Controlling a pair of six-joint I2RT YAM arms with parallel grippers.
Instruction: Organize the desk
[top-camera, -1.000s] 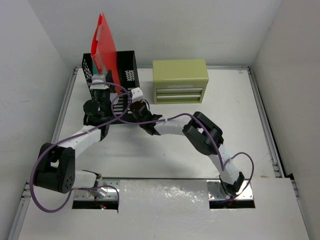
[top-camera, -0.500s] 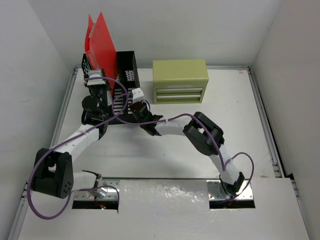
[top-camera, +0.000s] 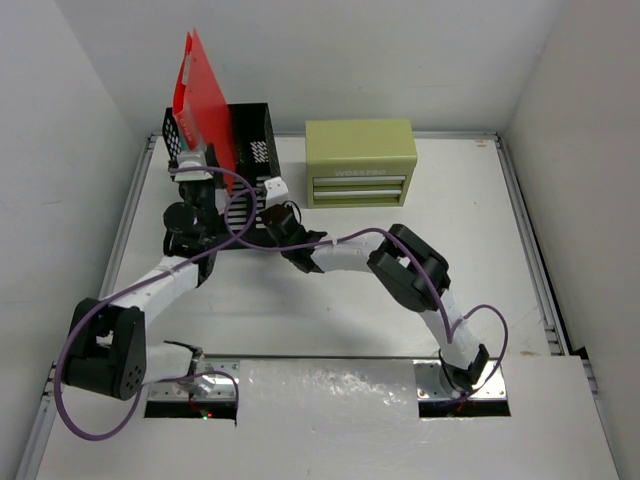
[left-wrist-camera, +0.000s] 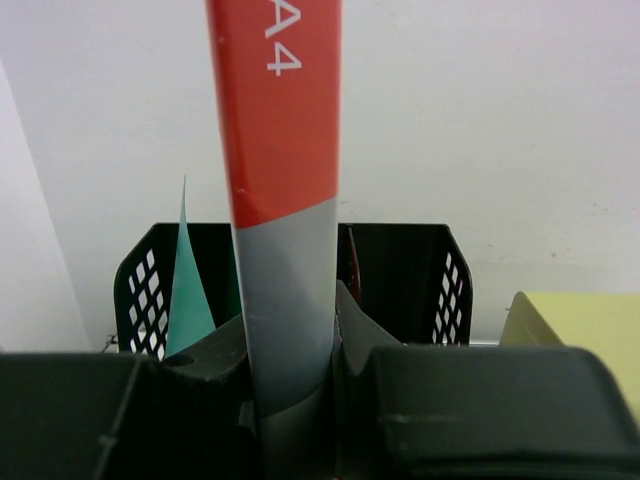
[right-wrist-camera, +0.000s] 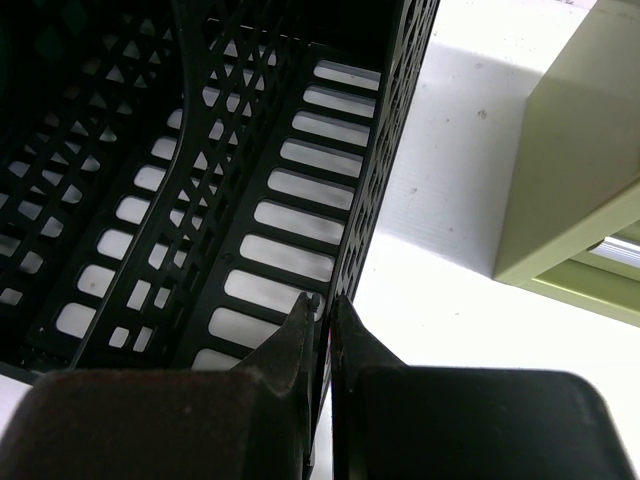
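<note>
Holding: the left end effector (left-wrist-camera: 290, 350) is clamped on the grey lower edge of a red folder (left-wrist-camera: 285, 120), which stands upright, long axis vertical, marked "A4".
Bracing: the right end effector (right-wrist-camera: 322, 310) is pinched shut on the right-hand wall of the black mesh file rack (right-wrist-camera: 380, 180), apparently steadying it.
Task item location: the white surface (top-camera: 450, 250) lies below both arms and carries the rack at its far left corner.
Key relation: the folder sits directly above and just in front of the rack. The open compartments lie ahead of and below the left end effector.
Nearer arm: the left. The right is occupied at the rack wall.
Step in hand (judged): lowering the folder into a rack compartment.
Next move calls for: a straight descent with the folder kept vertical and its edge lined up between the dividers.
Surroundings: a green sheet (left-wrist-camera: 188, 290) stands in the rack's left part; an olive drawer box (top-camera: 360, 160) stands just right of the rack.
Obstructions: the dividers and the green sheet could catch the folder's edge. The target slot cannot be told.
</note>
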